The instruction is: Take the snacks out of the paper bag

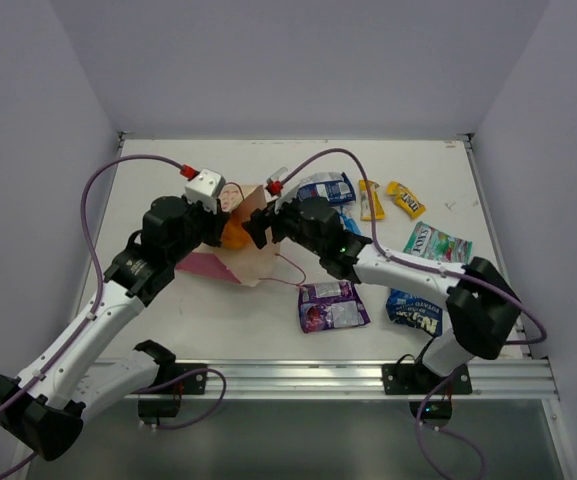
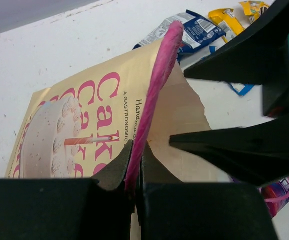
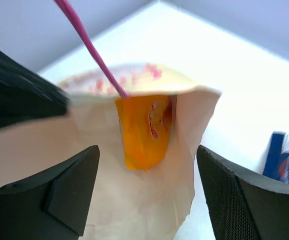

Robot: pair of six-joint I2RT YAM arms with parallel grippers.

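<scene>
The paper bag (image 1: 253,262) lies on its side mid-table, its mouth facing right. My left gripper (image 2: 136,150) is shut on the bag's pink string handle (image 2: 157,75), pulling it taut above the cake-printed face (image 2: 79,125). My right gripper (image 3: 148,150) is open at the bag's mouth, one finger on each side of the opening. An orange snack (image 3: 143,131) sits inside the bag just beyond the fingertips, untouched; it also shows in the top view as the orange snack (image 1: 235,233). Several snacks lie on the table to the right.
On the table right of the bag lie a purple pouch (image 1: 332,305), a blue pack (image 1: 412,311), a teal-green pack (image 1: 436,243), a yellow wrapper (image 1: 406,199), an orange-yellow bar (image 1: 370,200) and a blue-white pack (image 1: 326,188). Walls enclose the table's left, back and right.
</scene>
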